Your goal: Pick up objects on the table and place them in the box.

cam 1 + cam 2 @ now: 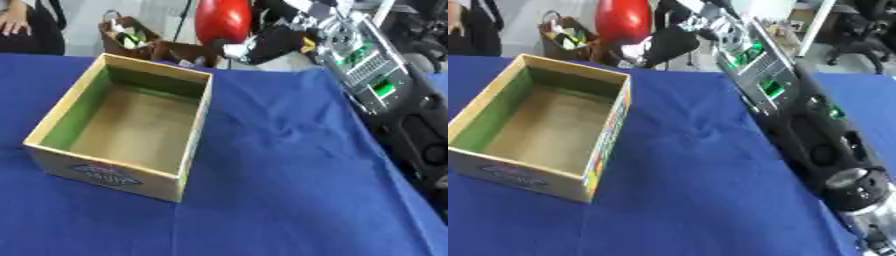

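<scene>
An open cardboard box (pixel 194 120) with a green inner wall stands on the left of the blue tablecloth, and nothing shows inside it. My right arm (pixel 798 115) runs from the lower right up along the table's right side. Its black hand (pixel 273 42) hangs over the table's far edge, past the box's far right corner. A small pale, shiny shape (pixel 234 50) shows at the hand's tip; I cannot make out what it is. No loose objects show on the cloth. My left hand is out of view.
My right hand holds a red rounded object (pixel 222 20) up above the table. Beyond the far edge is a brown open bag or basket (pixel 131 42) with things in it. Blue cloth (pixel 280 190) stretches between the box and my right arm.
</scene>
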Controlling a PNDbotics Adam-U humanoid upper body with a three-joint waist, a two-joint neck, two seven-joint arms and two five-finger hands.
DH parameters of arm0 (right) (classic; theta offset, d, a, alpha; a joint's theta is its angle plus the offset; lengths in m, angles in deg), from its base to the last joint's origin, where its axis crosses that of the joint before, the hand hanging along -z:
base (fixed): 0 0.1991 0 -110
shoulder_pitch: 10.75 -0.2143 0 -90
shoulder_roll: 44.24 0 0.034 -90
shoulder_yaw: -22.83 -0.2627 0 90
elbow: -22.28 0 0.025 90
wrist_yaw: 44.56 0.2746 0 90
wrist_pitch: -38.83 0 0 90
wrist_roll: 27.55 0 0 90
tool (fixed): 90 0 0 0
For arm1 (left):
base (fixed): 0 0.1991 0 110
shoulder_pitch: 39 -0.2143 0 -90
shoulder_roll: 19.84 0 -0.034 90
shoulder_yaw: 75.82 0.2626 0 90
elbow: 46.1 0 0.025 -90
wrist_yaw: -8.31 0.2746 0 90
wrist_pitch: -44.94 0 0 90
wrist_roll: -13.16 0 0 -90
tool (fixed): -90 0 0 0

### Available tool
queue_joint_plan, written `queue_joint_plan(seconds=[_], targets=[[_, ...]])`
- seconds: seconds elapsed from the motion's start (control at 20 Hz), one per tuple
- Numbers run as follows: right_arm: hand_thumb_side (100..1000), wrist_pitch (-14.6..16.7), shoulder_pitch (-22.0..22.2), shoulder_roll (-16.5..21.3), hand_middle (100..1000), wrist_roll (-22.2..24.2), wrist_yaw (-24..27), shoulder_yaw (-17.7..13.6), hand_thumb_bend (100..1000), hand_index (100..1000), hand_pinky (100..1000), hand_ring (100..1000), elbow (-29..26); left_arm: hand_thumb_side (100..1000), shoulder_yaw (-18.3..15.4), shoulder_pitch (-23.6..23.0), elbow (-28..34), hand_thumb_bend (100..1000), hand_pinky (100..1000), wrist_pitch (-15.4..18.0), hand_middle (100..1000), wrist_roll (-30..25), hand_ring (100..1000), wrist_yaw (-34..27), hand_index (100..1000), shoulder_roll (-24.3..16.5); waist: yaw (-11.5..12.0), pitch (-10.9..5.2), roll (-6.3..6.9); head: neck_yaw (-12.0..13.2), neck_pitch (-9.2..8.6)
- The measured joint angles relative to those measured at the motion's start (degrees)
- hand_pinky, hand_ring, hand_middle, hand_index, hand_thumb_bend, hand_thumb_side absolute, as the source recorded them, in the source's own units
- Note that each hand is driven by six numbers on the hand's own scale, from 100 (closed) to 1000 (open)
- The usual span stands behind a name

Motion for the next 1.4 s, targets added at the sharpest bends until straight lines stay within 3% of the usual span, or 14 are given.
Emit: queue_joint_plan(seconds=[0.6, 0.65, 0.7, 0.85, 1.05, 1.25, 1.4], targets=[[231, -1.8, -4.4, -6.6, 338, -9.8, -6.0, 0.7, 100, 280, 100, 311, 6.8, 950, 0.0, 1.0, 0.0, 100, 603, 0.9, 776, 0.3, 747, 0.0, 940, 1.9, 2.8, 1.02, 0.75, -4.6, -2.28], [100, -1.7, -4.4, -6.9, 336, -10.7, -6.8, 1.2, 100, 282, 100, 312, 7.5, 956, 0.0, 1.3, 0.0, 100, 603, 1.0, 776, 0.3, 747, 0.0, 940, 1.9, 2.9, 1.08, 0.76, -4.8, -2.38], [243, -1.5, -4.4, -7.3, 341, -11.5, -7.6, 1.7, 100, 290, 100, 313, 8.2, 950, 0.0, 1.3, 0.0, 100, 603, 1.0, 775, 0.3, 747, 0.0, 940, 1.9, 3.0, 1.16, 0.76, -4.9, -2.46], [260, -0.8, -3.6, -8.3, 363, -13.2, -10.0, 3.9, 100, 336, 100, 333, 10.5, 949, 0.0, 1.6, 0.0, 100, 603, 1.0, 775, 0.3, 747, 0.0, 939, 2.2, 3.2, 1.31, 0.76, -5.2, -2.5], [283, 0.6, -2.7, -9.6, 382, -12.2, -13.4, 6.8, 100, 366, 115, 353, 12.7, 947, 0.0, 2.0, 0.0, 100, 603, 1.2, 775, 0.5, 747, 0.0, 938, 2.4, 3.4, 1.61, 0.76, -5.6, -2.5], [316, 2.2, -1.9, -10.3, 433, -9.3, -16.7, 9.7, 100, 442, 176, 407, 13.9, 945, 0.0, 2.3, 0.0, 100, 603, 1.6, 773, 0.6, 745, 0.0, 938, 2.4, 3.6, 1.66, 0.63, -5.8, -2.5], [331, 3.6, -1.3, -10.5, 525, -6.8, -19.2, 11.5, 100, 557, 291, 495, 14.7, 944, 0.0, 2.4, 0.0, 100, 602, 1.6, 772, 0.6, 745, 0.0, 938, 2.4, 3.6, 1.73, 0.41, -5.9, -2.5]])
